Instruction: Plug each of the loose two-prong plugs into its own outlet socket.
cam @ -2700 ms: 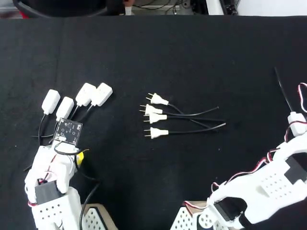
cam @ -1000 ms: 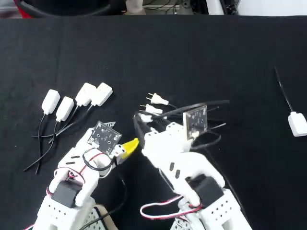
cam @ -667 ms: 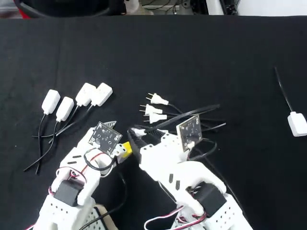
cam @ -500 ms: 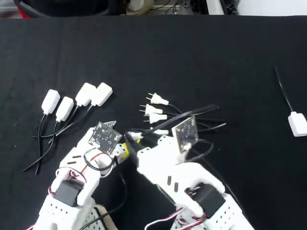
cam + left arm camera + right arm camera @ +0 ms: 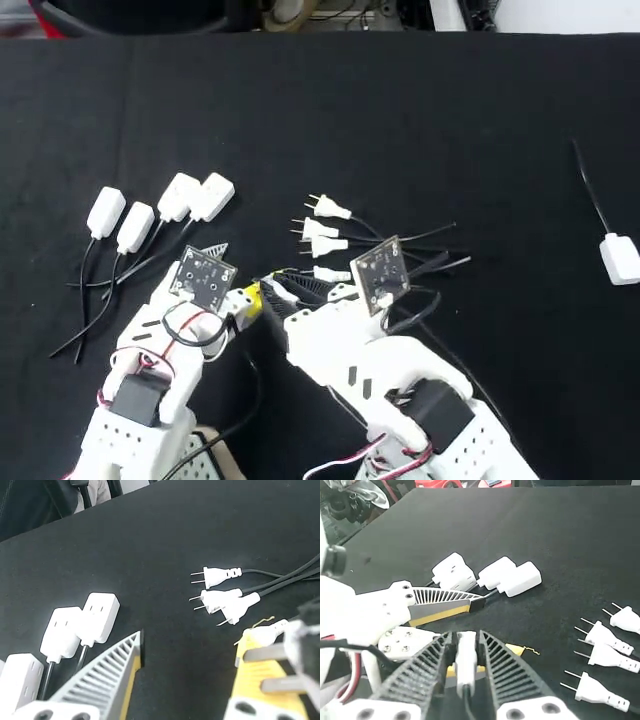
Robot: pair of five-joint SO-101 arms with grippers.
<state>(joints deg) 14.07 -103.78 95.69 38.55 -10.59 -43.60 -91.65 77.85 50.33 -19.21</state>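
My right gripper (image 5: 281, 289) is shut on a white two-prong plug (image 5: 273, 286) just left of the plug pile; in the right wrist view the plug (image 5: 466, 660) stands between the ribbed fingers of the right gripper (image 5: 466, 636). Several loose plugs (image 5: 329, 209) (image 5: 606, 638) (image 5: 220, 575) lie in a row with black leads running right. Several white outlet sockets (image 5: 209, 196) (image 5: 100, 617) (image 5: 522, 579) lie at the left. My left gripper (image 5: 238, 270) (image 5: 190, 640) is open between sockets and plugs, its yellow finger (image 5: 250, 297) close beside the held plug.
Black socket leads (image 5: 100, 300) trail toward the front left beside the left arm. A separate white socket (image 5: 620, 258) with a black lead lies near the right edge. The far end of the black table (image 5: 400, 100) is bare.
The right arm swung in from the right edge and carried a plug left toward the left gripper. The left arm moved right toward the plugs.
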